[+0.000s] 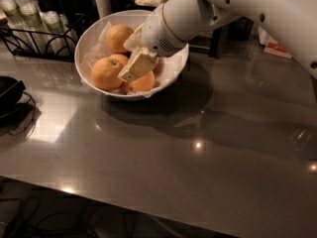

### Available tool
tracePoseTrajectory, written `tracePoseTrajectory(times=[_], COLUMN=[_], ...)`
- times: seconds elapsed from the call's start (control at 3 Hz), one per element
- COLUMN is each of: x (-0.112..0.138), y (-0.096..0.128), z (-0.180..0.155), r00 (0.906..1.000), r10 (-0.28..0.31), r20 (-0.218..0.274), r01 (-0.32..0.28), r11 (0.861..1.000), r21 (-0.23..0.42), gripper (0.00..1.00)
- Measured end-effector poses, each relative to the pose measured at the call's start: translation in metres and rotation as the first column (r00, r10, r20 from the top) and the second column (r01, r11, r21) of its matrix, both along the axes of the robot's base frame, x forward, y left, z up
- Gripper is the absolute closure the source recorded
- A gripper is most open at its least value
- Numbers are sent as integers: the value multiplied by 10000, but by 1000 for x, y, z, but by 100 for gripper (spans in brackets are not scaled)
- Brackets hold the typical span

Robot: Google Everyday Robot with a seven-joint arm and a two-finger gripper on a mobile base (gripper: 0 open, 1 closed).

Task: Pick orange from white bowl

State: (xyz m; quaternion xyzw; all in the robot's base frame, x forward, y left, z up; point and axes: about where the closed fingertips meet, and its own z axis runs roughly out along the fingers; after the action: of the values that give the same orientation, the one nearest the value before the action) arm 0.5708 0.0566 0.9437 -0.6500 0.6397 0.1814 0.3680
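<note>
White bowl [176, 68] sits toward the far left of the grey surface [208, 177], paper-lined. At least four fruits show, among them: back orange [119, 36], front-left orange [106, 74], front orange [142, 84]. Gripper [138, 65] is down inside the bowl, over the front orange and just beside the front-left orange. Jaws: part open, cannot tell whether anything is held.

pincer [134, 69] in white bowl [83, 46], among oranges [105, 73]

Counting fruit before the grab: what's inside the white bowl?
At least four oranges on a paper liner. The pincer sits inside the white bowl, over the fruit, hiding whatever lies beneath it.
</note>
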Motion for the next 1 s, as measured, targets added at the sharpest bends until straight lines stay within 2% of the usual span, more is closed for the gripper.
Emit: tracePoseTrajectory(times=[0.67,1.0], x=[0,5], y=[1,23], z=[-1,-18], r00=[10000,9977], r10=[16,499], r20=[-9,-462], r01=[-16,-478], r11=[10000,9978], r21=[26,452], gripper=[30,27])
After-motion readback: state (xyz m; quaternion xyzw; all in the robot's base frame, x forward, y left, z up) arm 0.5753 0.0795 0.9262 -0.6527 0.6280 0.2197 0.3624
